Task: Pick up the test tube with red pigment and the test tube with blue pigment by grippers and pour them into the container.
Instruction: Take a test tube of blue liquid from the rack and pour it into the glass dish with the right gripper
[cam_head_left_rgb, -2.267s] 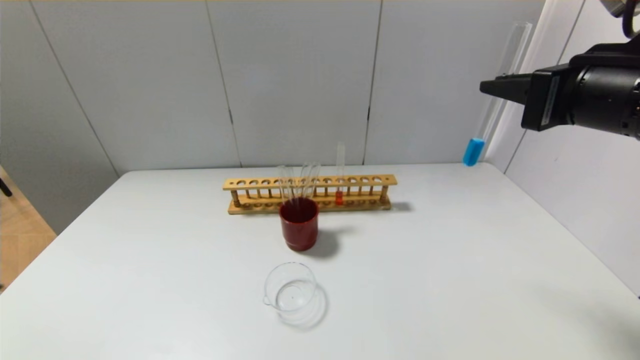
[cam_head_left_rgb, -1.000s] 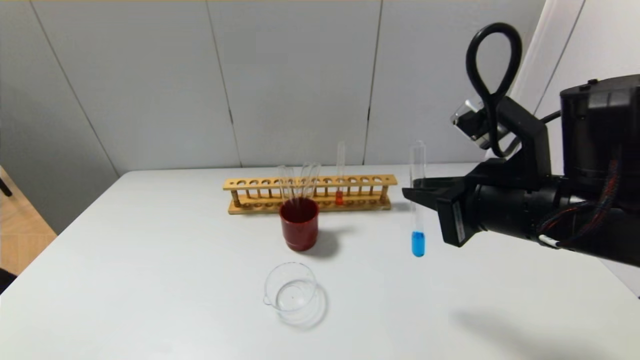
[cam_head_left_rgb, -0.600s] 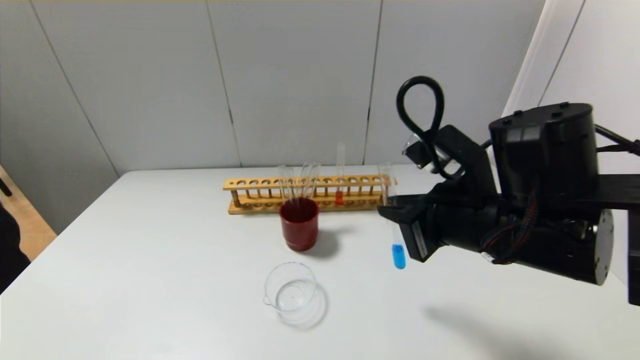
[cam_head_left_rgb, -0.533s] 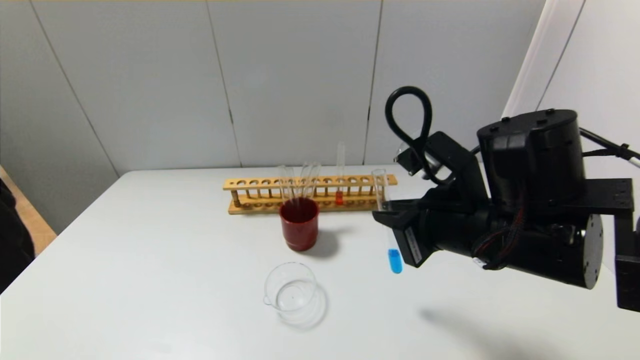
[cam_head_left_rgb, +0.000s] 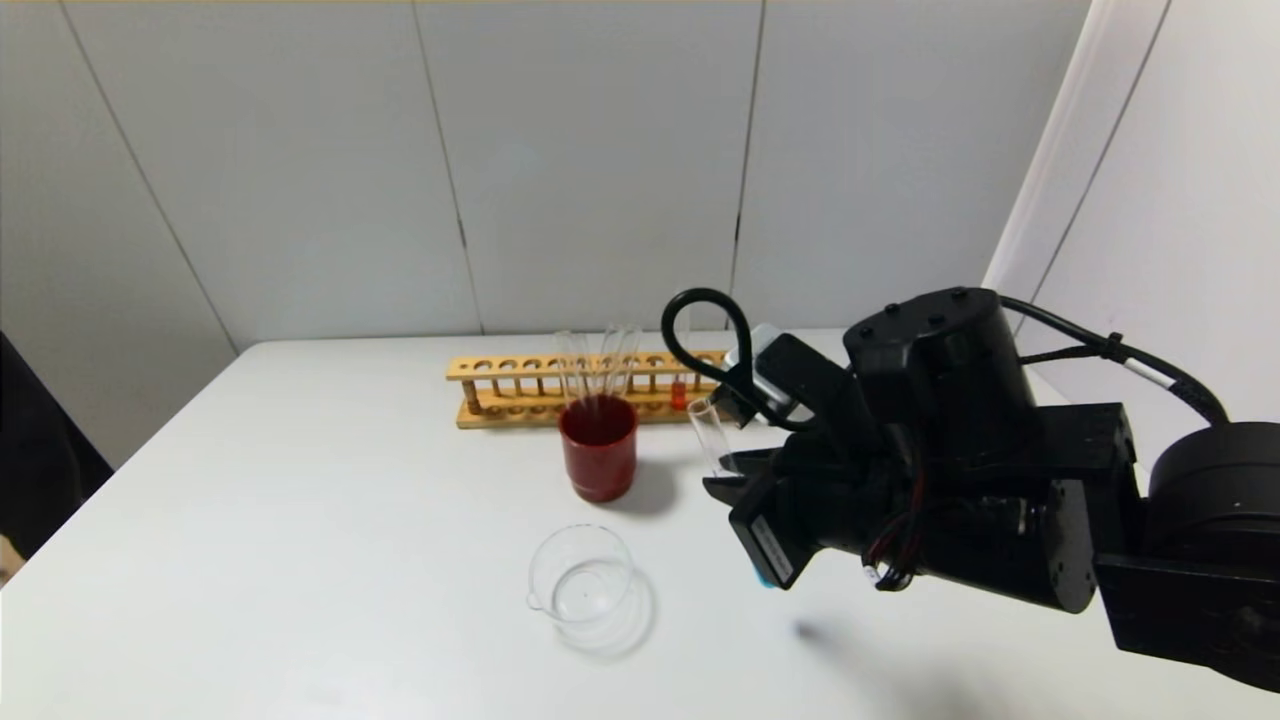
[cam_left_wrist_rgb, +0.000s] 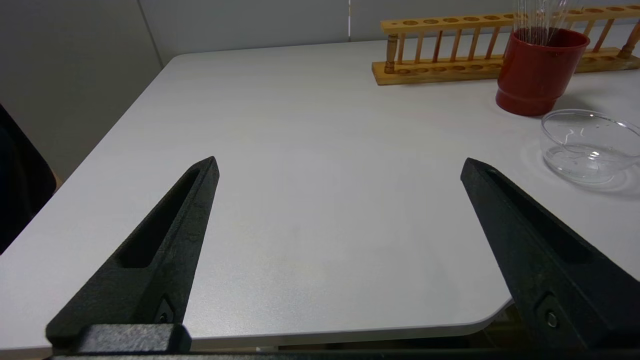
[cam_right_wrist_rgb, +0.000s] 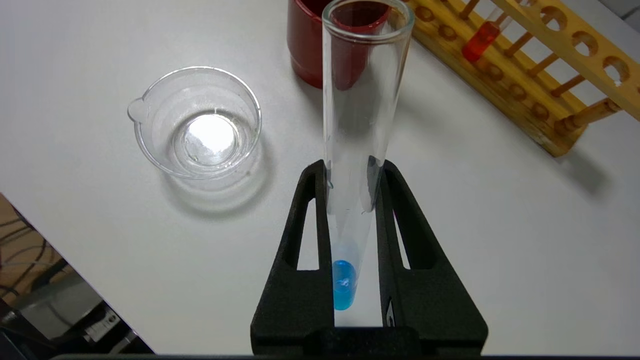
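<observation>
Right wrist view: the right gripper (cam_right_wrist_rgb: 352, 172) is pinching the test tube with blue pigment (cam_right_wrist_rgb: 356, 150) just above its middle; blue liquid sits at the rounded bottom, the open mouth free above the fingers; grip looks centred. In the head view the tube (cam_head_left_rgb: 712, 437) hangs over the table (cam_head_left_rgb: 300, 480), at about 3 o'clock from the container (cam_head_left_rgb: 582, 578) and apart from it; the container appears to hold no colour yet. The test tube with red pigment (cam_head_left_rgb: 679, 392) stands in the wooden rack (cam_head_left_rgb: 520, 390) at 12 o'clock; the red cup (cam_head_left_rgb: 598, 447) with clear tubes stands between rack and container.

Judgement: the step in hand is carrying blue to the pour; the mouth should be brought over the container's middle before any tilt; tilt slowly, away from the red cup, mouth low to limit splashing; keep the pinch firm, as smooth glass may slip.

Left wrist view: the left gripper (cam_left_wrist_rgb: 340, 172) waits at the near table edge, around 8 o'clock from the container, fingers spread wide and empty.
</observation>
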